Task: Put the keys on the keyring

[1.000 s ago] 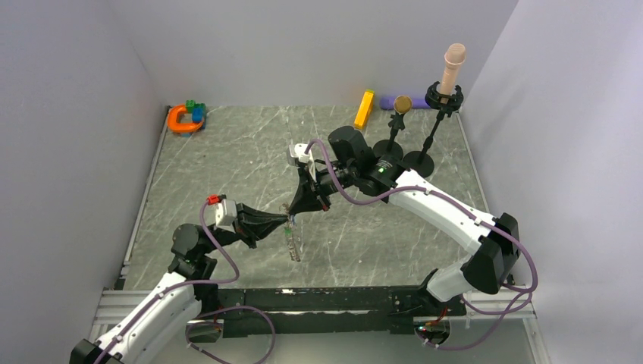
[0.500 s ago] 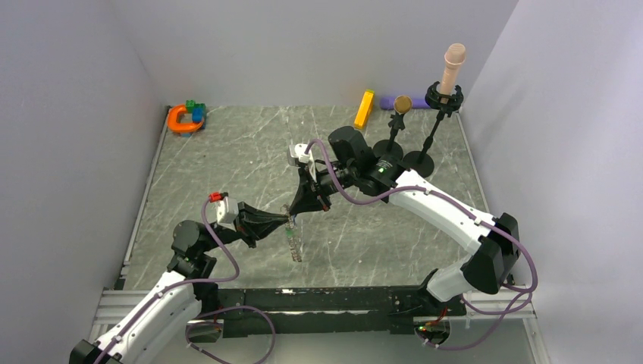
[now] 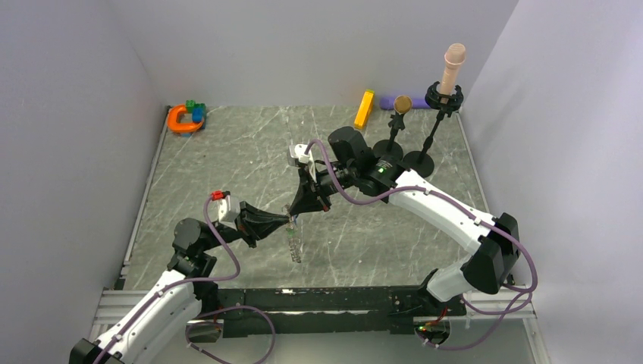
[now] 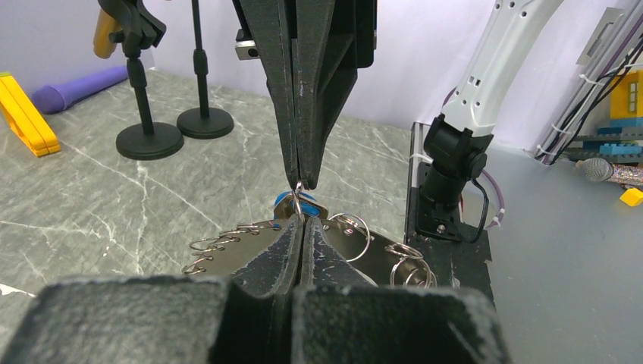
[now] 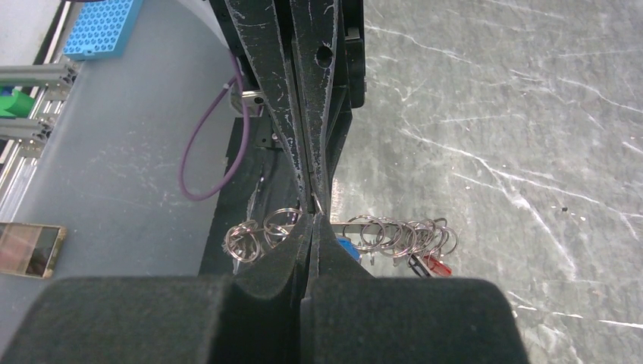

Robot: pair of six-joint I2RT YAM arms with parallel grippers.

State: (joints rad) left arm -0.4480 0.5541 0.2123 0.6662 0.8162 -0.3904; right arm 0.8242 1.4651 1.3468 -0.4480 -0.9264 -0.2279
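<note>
Hanging just off the middle of the table, toward 6 o'clock in the top view, the keyring is dangling clear of the marble. I am pinching its flat silvery edge with my left gripper, fingers pressed fully together and reaching in from 9 o'clock. Small wire loops are lining the ring's rim on both sides of my fingers. My right gripper is coming down from 2 o'clock, its jaws likewise squeezed together, and it is nipping a small wire loop right where the two tips are meeting. The blue key is sitting just under that loop, touching the ring. In my right wrist view the red key is hanging at the far end of the loops, toward 4 o'clock.

Farther out, the orange horseshoe toy is lying in the 10 o'clock corner, the yellow bar is lying at 1 o'clock, and two black stands are standing beside it.
</note>
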